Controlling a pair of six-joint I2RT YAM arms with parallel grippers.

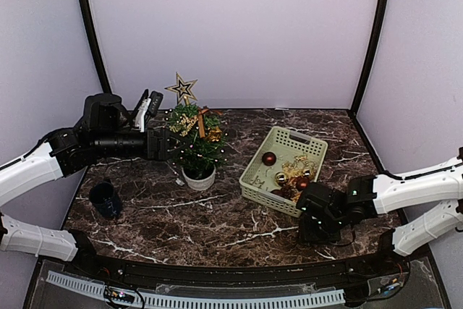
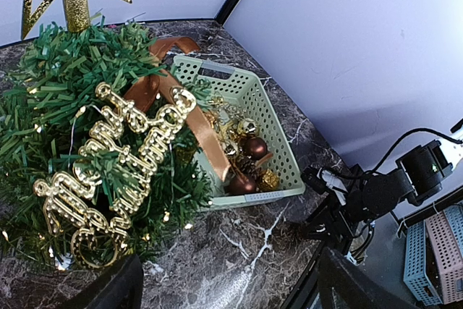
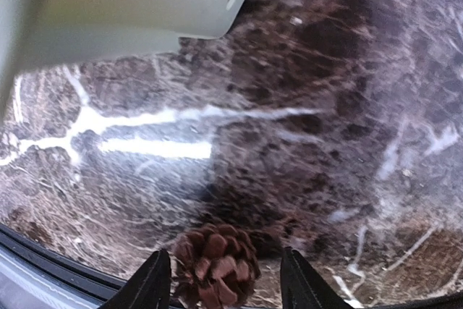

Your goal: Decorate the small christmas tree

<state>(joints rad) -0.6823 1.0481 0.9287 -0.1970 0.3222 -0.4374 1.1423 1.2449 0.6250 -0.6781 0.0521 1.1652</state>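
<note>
Mostly the danger sits at two spots on the marble table (image 1: 145, 215). The small christmas tree (image 1: 197, 142) stands in its white pot (image 1: 198, 176) toward the back left of that surface, carrying a gold star (image 1: 182, 87), a gold script sign (image 2: 108, 164) and a copper ribbon (image 2: 170, 92). To the right of the tree, a little apart, lies the pale basket (image 1: 253, 166) of baubles. The left gripper (image 1: 165, 142) hangs right at the tree's left flank, jaws spread wide with nothing between them — released. A tree this slight in a small pot looks easy to push, so any drift of that arm toward it could slide or tip the pot, or knock the sign loose from the branches. The right gripper (image 3: 226, 284) is well to the right of the tree and nearer the arms' bases, just past the basket's near corner, pointing down at the marble. Its fingers (image 3: 153, 284) straddle a pinecone (image 3: 215, 262) lying there. One finger is close against the scales and the other shows a gap, so I read the jaws as not yet clenched. That uneven approach is the likelier trouble: the first finger to touch may shove the cone sideways, and its ragged scales give a poor seat — it could pop free or roll toward the table's near edge. On the lift, the arm could also catch the basket corner and drag it.
</note>
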